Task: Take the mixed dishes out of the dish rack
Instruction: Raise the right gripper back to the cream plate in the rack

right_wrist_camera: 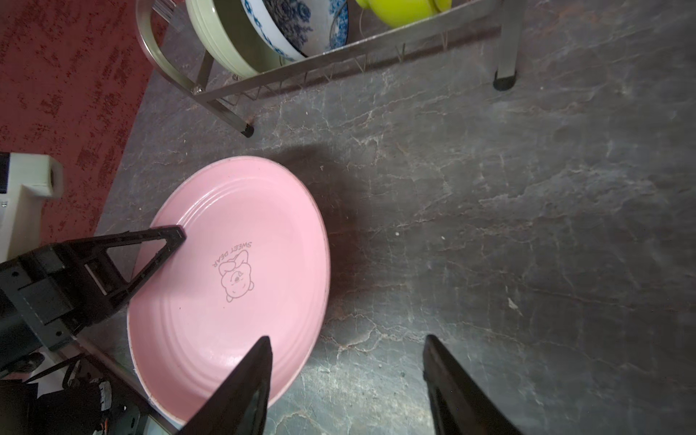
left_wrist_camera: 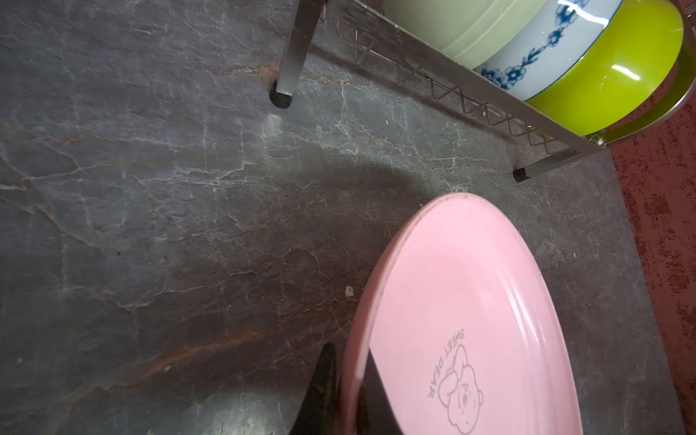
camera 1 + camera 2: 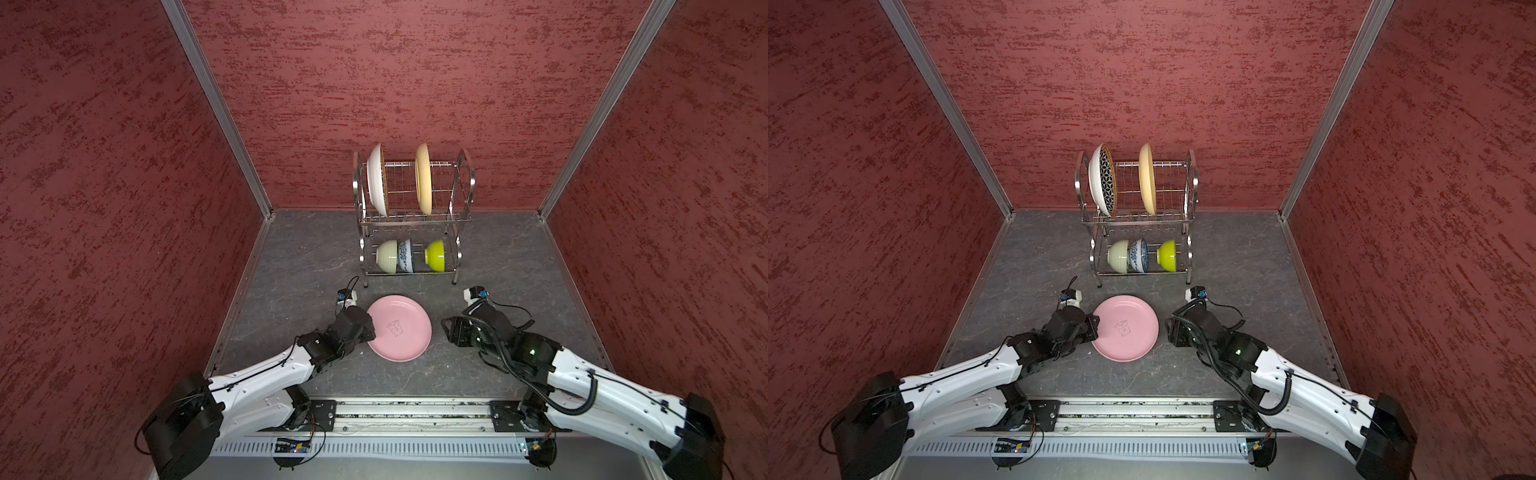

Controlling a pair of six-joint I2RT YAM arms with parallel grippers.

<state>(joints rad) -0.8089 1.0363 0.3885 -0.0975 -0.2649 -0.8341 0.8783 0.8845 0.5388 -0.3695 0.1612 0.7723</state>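
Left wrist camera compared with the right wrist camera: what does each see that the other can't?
Only the left wrist view shows both fingers of the left gripper pinching the rim of the pink plate, one on each face. Only the right wrist view shows the right gripper, open and empty, beside the plate. Both show the plate's bear print, the lower tier of the dish rack with the cream-green bowl, blue-floral bowl and lime bowl, and the grey table.

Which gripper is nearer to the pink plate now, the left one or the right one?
Left. The left gripper is closed on the rim of the pink plate, with one finger over it. The right gripper is open beside the opposite edge, not touching it.
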